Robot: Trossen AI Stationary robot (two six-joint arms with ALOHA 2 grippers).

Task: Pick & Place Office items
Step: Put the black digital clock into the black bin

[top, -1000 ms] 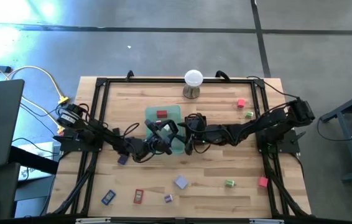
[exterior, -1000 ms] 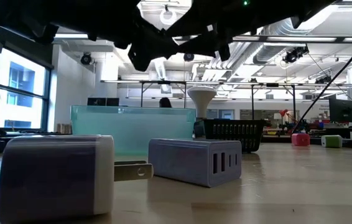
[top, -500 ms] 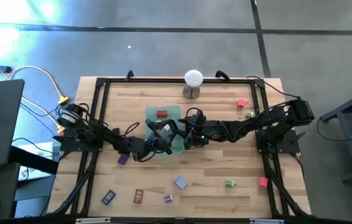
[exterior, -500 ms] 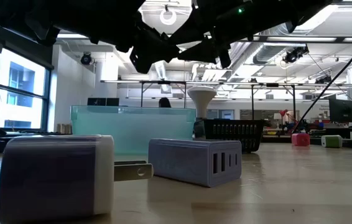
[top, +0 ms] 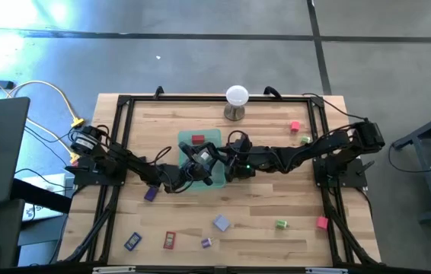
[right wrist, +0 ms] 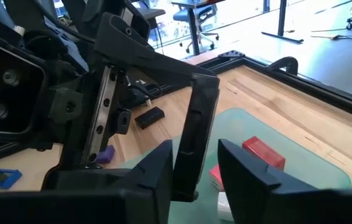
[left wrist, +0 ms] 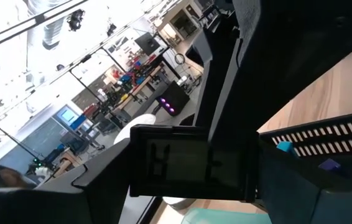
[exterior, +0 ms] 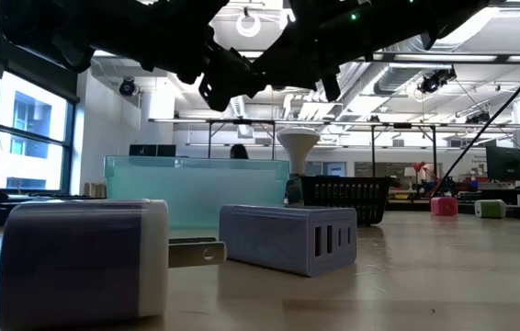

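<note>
My left gripper (top: 200, 161) and right gripper (top: 227, 164) meet above the translucent green tray (top: 212, 135). The left one holds a flat black rectangular item (left wrist: 188, 163). In the right wrist view this item (right wrist: 193, 137) shows edge-on between my right gripper's open fingers (right wrist: 191, 180), one on each flat side. I cannot tell whether they touch it. A red item (top: 198, 139) lies in the tray. More items lie on the table: pink (top: 295, 126), green (top: 305, 141), purple (top: 151, 194), blue (top: 132, 242) and red (top: 170, 240). My left gripper pinches the flat black item between its two fingers by the item's two short ends (left wrist: 135, 163). One finger (right wrist: 163, 56) meets the item's upper end (right wrist: 204, 87). The item is lifted clear above the green tray, with its flat face toward the left wrist camera.
A white ball on a metal stand (top: 236, 103) is at the far edge. The black mesh tray (exterior: 347, 198) sits beside the green one. A lavender charger (top: 221, 222), a small purple item (top: 206, 242), a green item (top: 280, 224) and a red one (top: 321, 222) lie near the front.
My right gripper has moved slightly toward the table's far edge, beside the left gripper over the green tray. My left gripper has shifted slightly toward the tray's middle, still holding the black item.
</note>
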